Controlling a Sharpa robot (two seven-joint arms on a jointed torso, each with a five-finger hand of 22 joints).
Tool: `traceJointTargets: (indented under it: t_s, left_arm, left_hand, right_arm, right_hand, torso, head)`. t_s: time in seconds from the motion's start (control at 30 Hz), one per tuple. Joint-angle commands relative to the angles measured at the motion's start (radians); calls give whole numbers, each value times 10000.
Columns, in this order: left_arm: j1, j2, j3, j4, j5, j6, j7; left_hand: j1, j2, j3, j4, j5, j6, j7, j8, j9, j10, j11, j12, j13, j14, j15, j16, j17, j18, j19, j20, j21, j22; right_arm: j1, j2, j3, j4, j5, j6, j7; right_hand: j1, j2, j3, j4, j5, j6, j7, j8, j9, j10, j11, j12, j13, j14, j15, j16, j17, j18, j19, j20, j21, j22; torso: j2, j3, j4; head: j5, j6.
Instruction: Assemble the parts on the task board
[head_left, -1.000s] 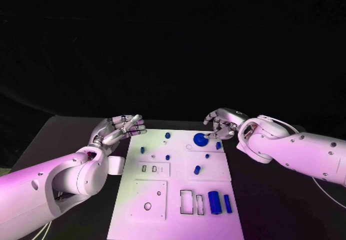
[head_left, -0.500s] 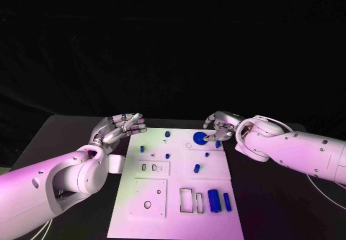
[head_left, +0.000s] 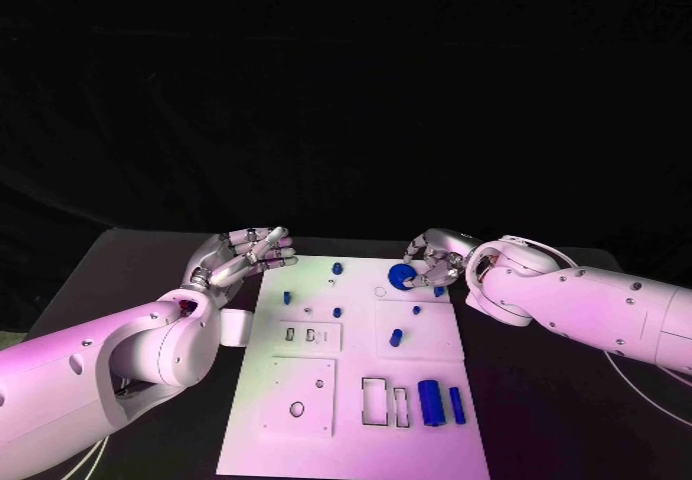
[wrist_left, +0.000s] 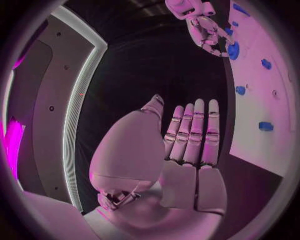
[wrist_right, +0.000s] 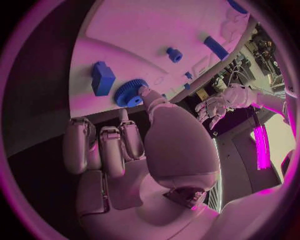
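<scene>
the white board (head_left: 353, 370) lies flat in the middle of the black bench (head_left: 130, 270), long side running away from the robot. the right hand (head_left: 430, 262) sits at the board's far right corner with its fingers curled down around a blue gear (head_left: 401, 277); the wrist cam shows a fingertip touching the gear (wrist_right: 129, 93), which rests on the board right beside a small blue block (wrist_right: 102, 78). can't tell if it's really pinching it or just touching. the left hand (head_left: 242, 256) hovers off the board's far left edge, fingers straight and side by side, palm holding nothing. a few small blue pegs (head_left: 336, 268) dot the far half of the board. near the front edge a blue cylinder (head_left: 428, 401) and a thinner blue bar (head_left: 456, 404) lie side by side, next to some rectangular slots (head_left: 374, 401).
</scene>
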Motion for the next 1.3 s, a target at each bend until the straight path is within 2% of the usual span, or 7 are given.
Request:
traceJointTargets:
  t_s: [0.03,0.37,0.5,0.53,0.63,1.03,1.3]
  left_arm:
    - [13,15,9,22,12,152,63]
    - [13,13,10,14,12,160,54]
    - [13,13,10,7,12,167,48]
    - [13,12,10,5,12,168,46]
    - [13,10,10,0,12,172,38]
    - [13,10,10,-13,12,191,-3]
    - [12,16,10,-25,12,214,-39]
  left_hand:
    - [34,-29,59,3,2,20,178,-56,-9,59,2,-41,-9,35,57,-38,10,137,70,22,-25,-11]
    - [34,-29,59,3,2,20,178,-56,-9,59,2,-41,-9,35,57,-38,10,137,70,22,-25,-11]
    - [34,-29,59,3,2,20,178,-56,-9,59,2,-41,-9,35,57,-38,10,137,70,22,-25,-11]
    - [34,-29,59,3,2,20,178,-56,-9,59,2,-41,-9,35,57,-38,10,137,70,22,-25,-11]
    - [34,-29,59,3,2,20,178,-56,-9,59,2,-41,-9,35,57,-38,10,137,70,22,-25,-11]
    - [35,-35,58,3,2,15,180,-68,-14,60,4,-70,-10,35,57,-50,17,138,73,24,-34,-22]
    - [32,-41,54,4,1,9,185,-74,-17,57,6,-81,-11,34,58,-55,19,138,73,24,-36,-26]
  right_arm:
    - [-28,43,-7,-55,120,335,-69]
    - [-74,91,-19,-41,176,365,-65]
    - [-82,81,-21,-8,-13,164,-29]
    - [-83,78,-21,-2,-76,116,-26]
    - [-87,67,-22,19,-281,-52,-34]
    - [-105,24,-22,185,-844,-789,-27]
    - [-108,-28,-21,610,-979,-1074,-12]
  right_hand:
    - [92,32,5,47,-17,46,-4,57,12,68,7,66,501,855,57,60,1653,-89,66,17,59,374]
    - [189,134,132,60,-65,258,-43,169,13,282,-23,352,831,881,39,107,1784,-136,211,9,211,585]
    - [225,164,191,56,-94,350,-59,200,6,334,-38,418,908,885,28,116,1807,-148,246,1,249,638]
    - [295,225,303,41,-372,467,-80,222,-12,374,-56,469,965,892,12,129,1842,-161,287,-12,292,699]
    - [306,253,400,53,-456,556,-93,219,-42,409,-69,512,1018,894,3,133,1852,-171,315,-22,321,742]
    - [366,294,678,51,-472,717,-117,176,-129,456,-95,566,1087,900,-20,145,1886,-198,394,-43,404,860]
    - [315,226,833,80,-341,786,-122,118,-201,468,-100,578,1103,900,-28,147,1888,-210,427,-53,437,911]
  torso:
    - [-6,0,9]
    - [-14,9,-16]
    - [-13,9,-12]
    - [-13,9,-12]
    - [-9,11,-11]
    - [-13,12,-5]
    - [-13,11,-3]
  head:
    - [14,-60]
    - [69,-158]
    - [65,-164]
    - [65,-164]
    - [62,-164]
    - [66,-149]
    - [74,-138]
